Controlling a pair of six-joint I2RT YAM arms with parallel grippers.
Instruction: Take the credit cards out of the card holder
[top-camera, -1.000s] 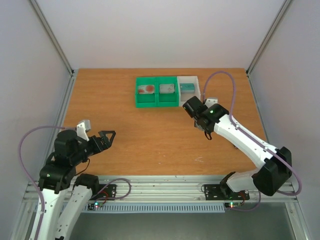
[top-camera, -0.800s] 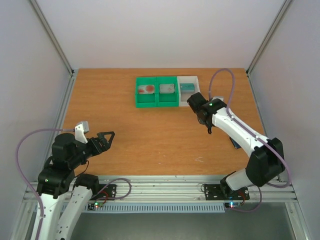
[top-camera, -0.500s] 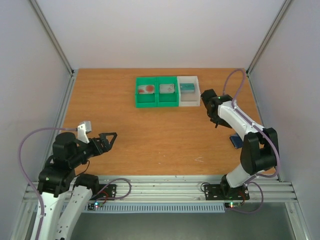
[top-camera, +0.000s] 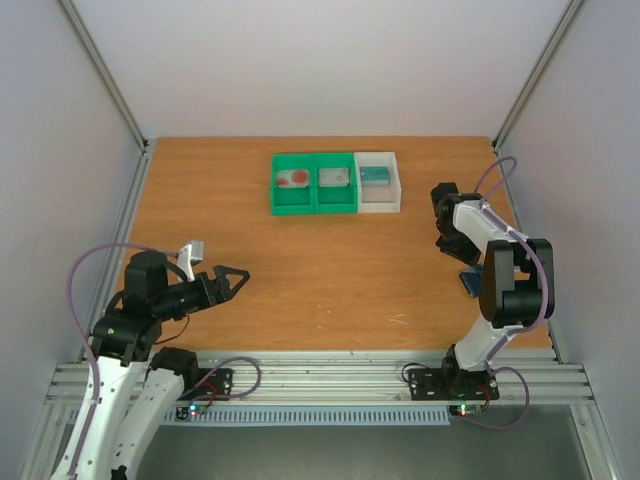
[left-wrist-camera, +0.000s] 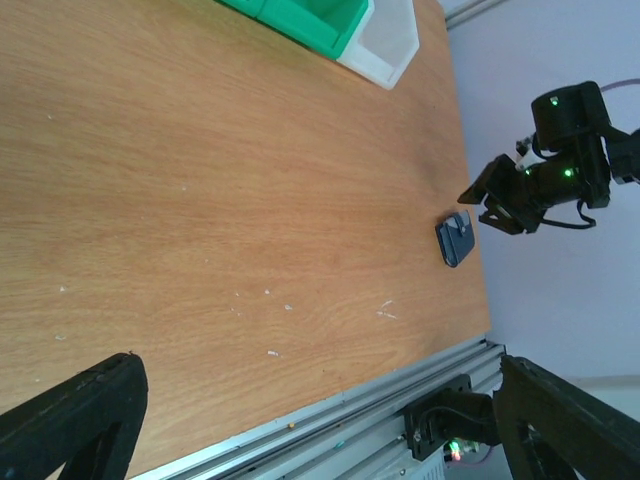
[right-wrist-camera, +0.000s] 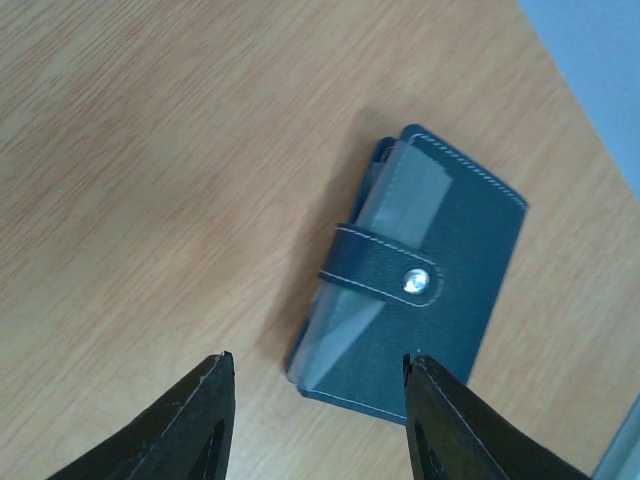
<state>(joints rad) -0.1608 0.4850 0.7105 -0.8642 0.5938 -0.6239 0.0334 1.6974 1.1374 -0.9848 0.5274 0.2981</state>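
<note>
The card holder (right-wrist-camera: 415, 315) is a dark blue-grey wallet lying shut on the table, its snap strap fastened and a clear sleeve showing at its edge. It also shows by the right table edge (top-camera: 468, 283) and in the left wrist view (left-wrist-camera: 456, 238). My right gripper (right-wrist-camera: 317, 357) hovers just above it, open and empty; it also shows from above (top-camera: 450, 245). A grey-white card with a red blotch (top-camera: 293, 179) lies in the green bin, and a teal card (top-camera: 375, 174) lies in the white bin. My left gripper (top-camera: 235, 275) is open and empty at the near left.
The green two-compartment bin (top-camera: 313, 205) and the white bin (top-camera: 380, 207) stand at the back centre; a second grey card (top-camera: 333, 177) lies in the green bin's right compartment. The right table edge runs close beside the card holder. An aluminium rail (top-camera: 320, 370) borders the near edge.
My right arm swung from the white bin to the right and a little toward the near edge, and now sits over the card holder. My left gripper moved a little right and forward.
</note>
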